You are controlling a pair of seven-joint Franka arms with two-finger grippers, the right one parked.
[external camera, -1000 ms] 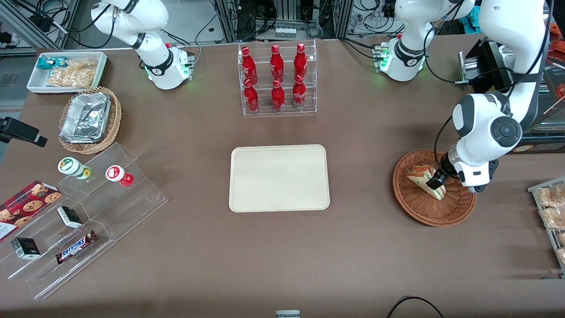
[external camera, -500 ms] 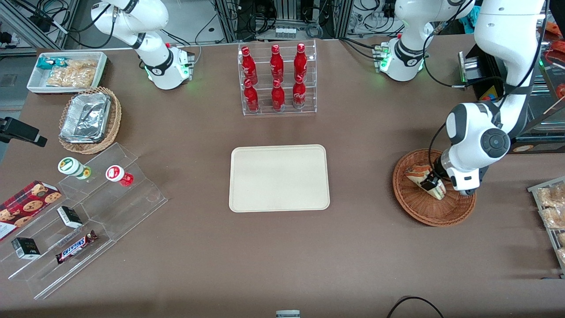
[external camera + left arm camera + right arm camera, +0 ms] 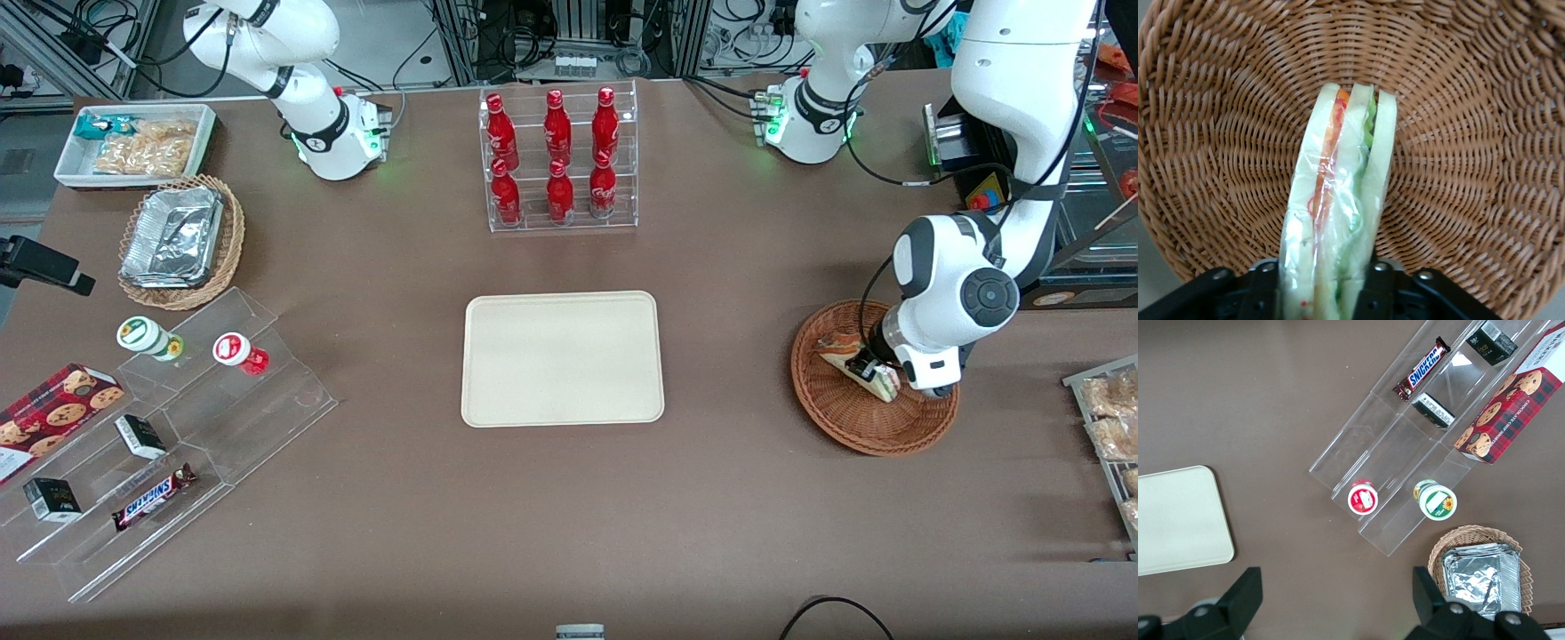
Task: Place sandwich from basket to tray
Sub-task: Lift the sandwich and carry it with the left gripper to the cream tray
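Note:
The sandwich (image 3: 837, 348), a wrapped white-bread wedge with red and green filling, lies in the reddish-brown wicker basket (image 3: 853, 436) toward the working arm's end of the table. My gripper (image 3: 864, 366) reaches down into the basket and is shut on the sandwich. In the left wrist view the sandwich (image 3: 1345, 187) stands on edge over the basket's weave (image 3: 1458, 167), and my gripper (image 3: 1321, 290) presses a black finger (image 3: 1265, 290) against each bread face. The cream tray (image 3: 562, 358) lies at the table's middle with nothing on it; its corner also shows in the right wrist view (image 3: 1178, 520).
A clear rack of red bottles (image 3: 560, 160) stands farther from the front camera than the tray. Toward the parked arm's end are a stepped acrylic stand with snacks (image 3: 160, 427), a tan basket with a foil container (image 3: 182, 240) and a white snack bin (image 3: 133, 142). Bagged pastries (image 3: 1111, 418) lie beside the basket.
The wrist has shifted a little toward the tray and lowered. The sandwich has kept its pose in the basket and is now between the fingers.

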